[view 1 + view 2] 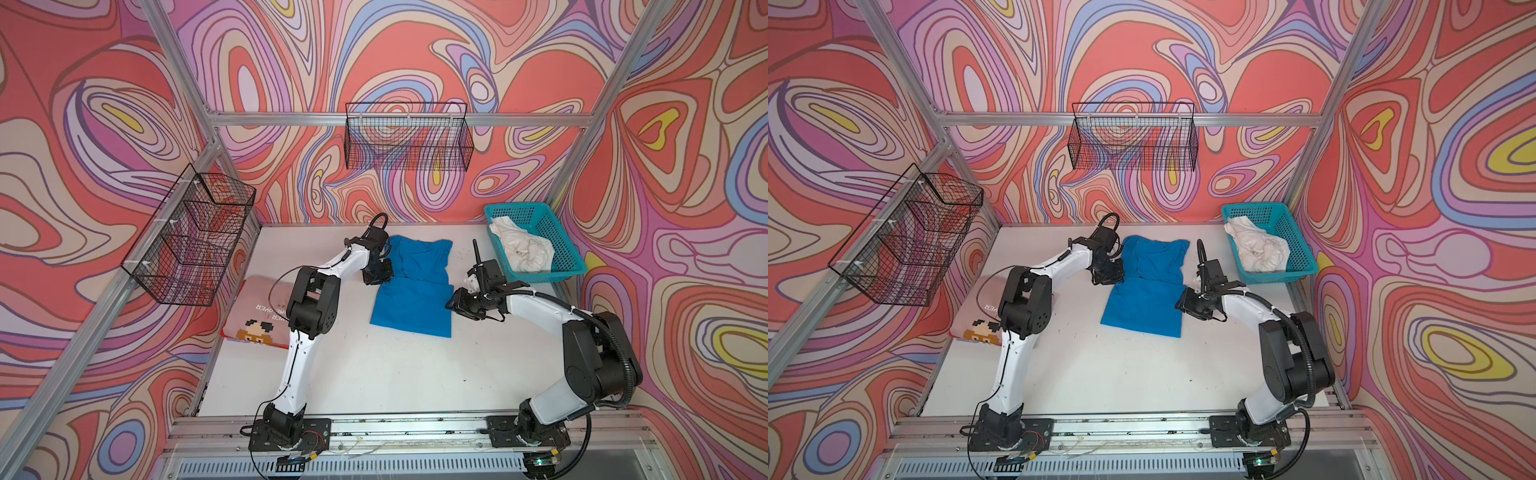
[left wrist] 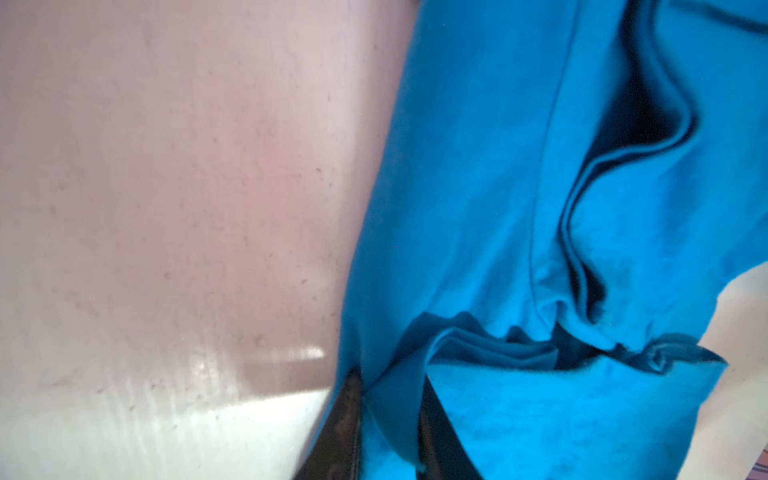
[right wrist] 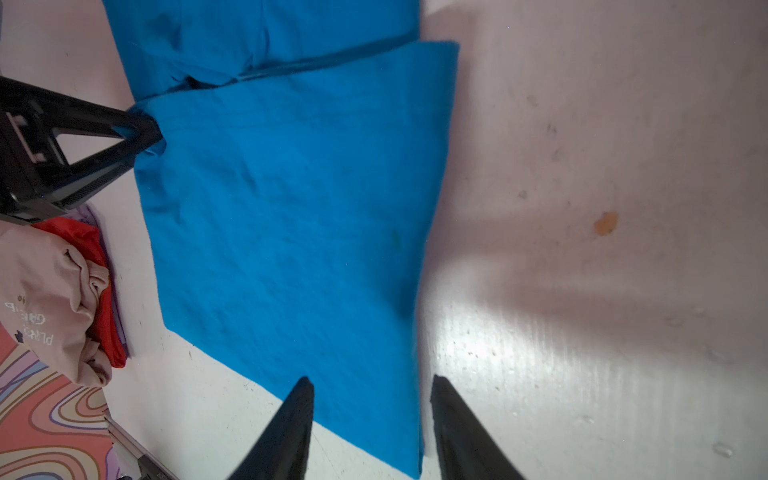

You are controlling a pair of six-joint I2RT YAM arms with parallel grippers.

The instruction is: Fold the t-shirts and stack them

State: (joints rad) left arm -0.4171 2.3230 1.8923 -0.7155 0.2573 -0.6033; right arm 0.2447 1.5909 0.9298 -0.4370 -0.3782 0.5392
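left end effector (image 3: 148, 134), pinching blue t-shirt (image 3: 291, 208) edge

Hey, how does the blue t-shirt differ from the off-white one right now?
The blue t-shirt lies spread flat on the table, partly folded; the off-white t-shirt sits crumpled in the teal basket. The left pincer pinches the blue t-shirt's edge; no pincer touches the off-white t-shirt. Both are plain cloth with no visible print.

Blue shirt (image 1: 411, 307) filling gap between left gripper (image 1: 376, 279) and right gripper (image 1: 451, 305); basket (image 1: 569, 257) crowding beyond right; table (image 1: 374, 374) lying open in front of both.
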